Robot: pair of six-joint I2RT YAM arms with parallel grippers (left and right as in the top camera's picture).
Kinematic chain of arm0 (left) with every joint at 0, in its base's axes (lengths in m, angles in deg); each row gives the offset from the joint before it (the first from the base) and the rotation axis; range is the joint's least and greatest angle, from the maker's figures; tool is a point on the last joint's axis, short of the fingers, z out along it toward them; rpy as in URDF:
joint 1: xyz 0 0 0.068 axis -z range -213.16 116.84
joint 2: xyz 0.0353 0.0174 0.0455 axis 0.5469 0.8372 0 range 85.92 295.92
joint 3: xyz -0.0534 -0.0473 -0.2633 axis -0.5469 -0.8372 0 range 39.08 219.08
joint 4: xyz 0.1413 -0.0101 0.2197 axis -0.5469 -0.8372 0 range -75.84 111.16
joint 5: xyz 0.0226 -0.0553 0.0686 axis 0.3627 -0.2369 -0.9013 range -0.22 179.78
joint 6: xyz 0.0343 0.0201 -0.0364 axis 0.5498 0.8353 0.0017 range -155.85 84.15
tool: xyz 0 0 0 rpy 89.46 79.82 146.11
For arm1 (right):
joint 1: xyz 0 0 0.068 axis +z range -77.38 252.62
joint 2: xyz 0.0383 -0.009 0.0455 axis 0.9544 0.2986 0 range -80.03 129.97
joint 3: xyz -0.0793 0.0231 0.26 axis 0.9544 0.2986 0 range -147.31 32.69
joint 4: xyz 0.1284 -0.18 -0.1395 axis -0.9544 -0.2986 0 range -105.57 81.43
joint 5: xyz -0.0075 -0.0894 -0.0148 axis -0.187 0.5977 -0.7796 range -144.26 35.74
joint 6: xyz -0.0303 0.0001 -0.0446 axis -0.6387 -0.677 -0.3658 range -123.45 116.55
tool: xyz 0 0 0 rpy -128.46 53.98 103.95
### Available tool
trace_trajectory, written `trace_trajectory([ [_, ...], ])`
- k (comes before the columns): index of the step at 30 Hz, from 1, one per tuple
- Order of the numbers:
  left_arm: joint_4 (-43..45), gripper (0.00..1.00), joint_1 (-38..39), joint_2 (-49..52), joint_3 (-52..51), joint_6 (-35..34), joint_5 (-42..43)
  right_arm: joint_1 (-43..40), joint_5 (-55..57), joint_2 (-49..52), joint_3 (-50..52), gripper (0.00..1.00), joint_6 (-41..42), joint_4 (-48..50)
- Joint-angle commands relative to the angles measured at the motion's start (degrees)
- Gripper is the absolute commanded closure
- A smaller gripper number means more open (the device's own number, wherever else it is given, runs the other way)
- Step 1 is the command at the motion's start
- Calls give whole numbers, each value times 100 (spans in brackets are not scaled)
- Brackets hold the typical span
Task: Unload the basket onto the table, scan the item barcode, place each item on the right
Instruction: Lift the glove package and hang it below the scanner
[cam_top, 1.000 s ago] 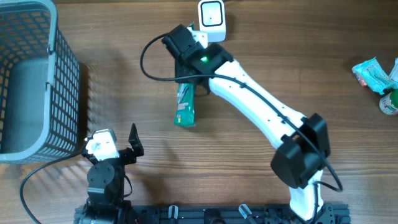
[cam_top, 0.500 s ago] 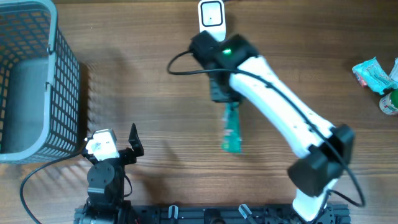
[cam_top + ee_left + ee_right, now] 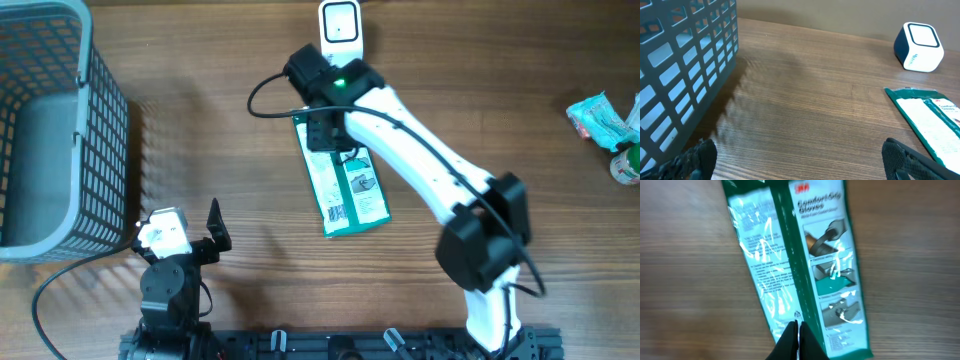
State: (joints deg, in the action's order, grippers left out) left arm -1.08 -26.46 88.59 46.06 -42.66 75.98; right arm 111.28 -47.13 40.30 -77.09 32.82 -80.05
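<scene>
**Asker:** Where is the item sitting?

**Me:** The glove packet (image 3: 350, 195) is stretching across the middle of the counter (image 3: 200, 130) with its printed face showing upward. Its top end is pointing at the scanner (image 3: 341, 28) and stopping just short of it. It is resting on the wood.

**Asker:** What is your right tool doing?

**Me:** My right tool (image 3: 796, 330) is shut and empty above the glove packet. Both fingers are pressing together above the packet, right over the dark green seam running down the middle. In the right wrist view, a white text panel is lying on 1 side of that seam and 3 small pictures are stacking up on the other.

**Asker:** And the left?

**Me:** My left tool (image 3: 796, 150) is gaping wide with nothing between its fingers, sitting back near my base beside the basket (image 3: 60, 130). From its camera, the basket's grid wall is filling the left side and a corner of the glove packet is showing at the lower right.

**Asker:** Are you seeing the barcode?

**Me:** Yes, in the overhead view it is showing near the packet's end away from the scanner.

**Asker:** Anything else?

**Me:** A green wrapper (image 3: 598, 115) is lying at the far right edge, well apart from the glove packet.
</scene>
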Motion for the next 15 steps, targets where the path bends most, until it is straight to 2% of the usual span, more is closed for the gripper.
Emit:
trace_trajectory([
  [1,22,0,20,-42,-31,-96,26,28,-173,251,-37,56,72,-35],
  [3,22,0,20,-42,-31,-96,26,28,-238,201,-52,0,-120,-157],
  [8,22,0,20,-42,-31,-96,26,-310,-837,188,-33,0,-968,-490],
  [12,22,0,20,-42,-31,-96,26,-1038,-2063,197,103,0,-2107,-328],
  [15,22,0,20,-42,-31,-96,28,-1346,-2098,208,433,0,-2280,9],
])
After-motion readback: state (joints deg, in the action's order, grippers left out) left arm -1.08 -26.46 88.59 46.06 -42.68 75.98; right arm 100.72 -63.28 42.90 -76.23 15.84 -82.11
